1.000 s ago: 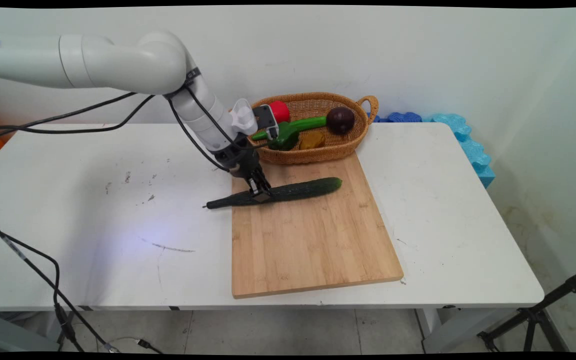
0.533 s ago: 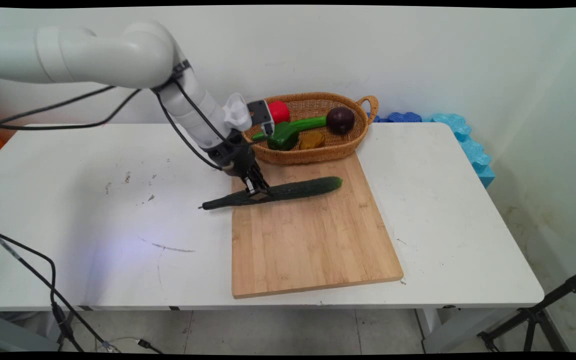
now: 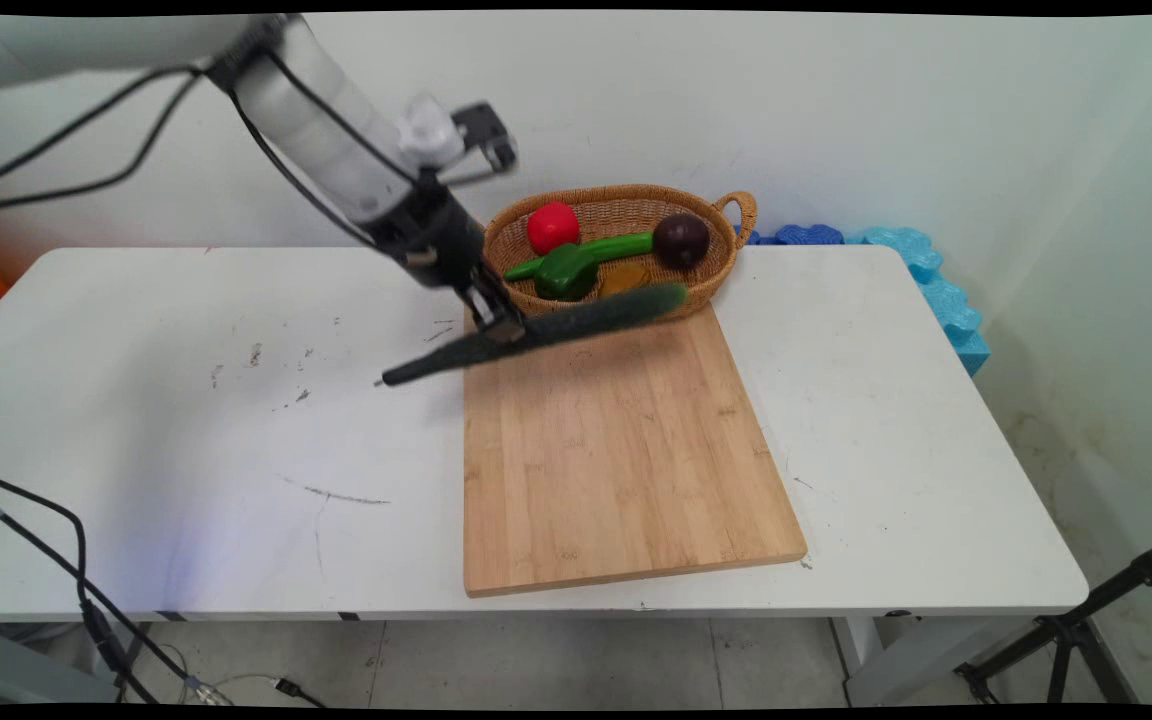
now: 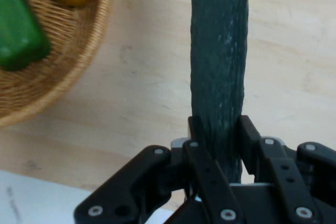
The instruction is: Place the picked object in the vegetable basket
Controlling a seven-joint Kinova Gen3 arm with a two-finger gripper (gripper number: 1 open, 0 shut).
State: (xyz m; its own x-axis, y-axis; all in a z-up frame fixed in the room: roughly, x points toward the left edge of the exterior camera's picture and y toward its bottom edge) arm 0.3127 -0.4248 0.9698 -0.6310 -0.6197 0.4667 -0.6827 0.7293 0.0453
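My gripper (image 3: 502,327) is shut on a long dark green cucumber (image 3: 576,318) and holds it in the air above the far end of the wooden cutting board (image 3: 616,470). The cucumber slants, its thin stem end low over the table at the left and its thick end raised in front of the wicker basket (image 3: 711,280). In the hand view the cucumber (image 4: 219,61) runs straight up from between the fingers (image 4: 195,129), my gripper (image 4: 218,132) clamping it from both sides, with the board (image 4: 136,87) below.
The basket holds a red pepper (image 3: 552,226), a green pepper (image 3: 576,264), a dark purple round fruit (image 3: 682,239) and a yellowish piece (image 3: 620,280). In the hand view the basket rim (image 4: 79,72) lies at upper left. Blue foam (image 3: 926,270) lines the table's far right edge.
The gripper has lifted the cucumber off the cutting board and carried it up and towards the basket. The arm has risen with it.
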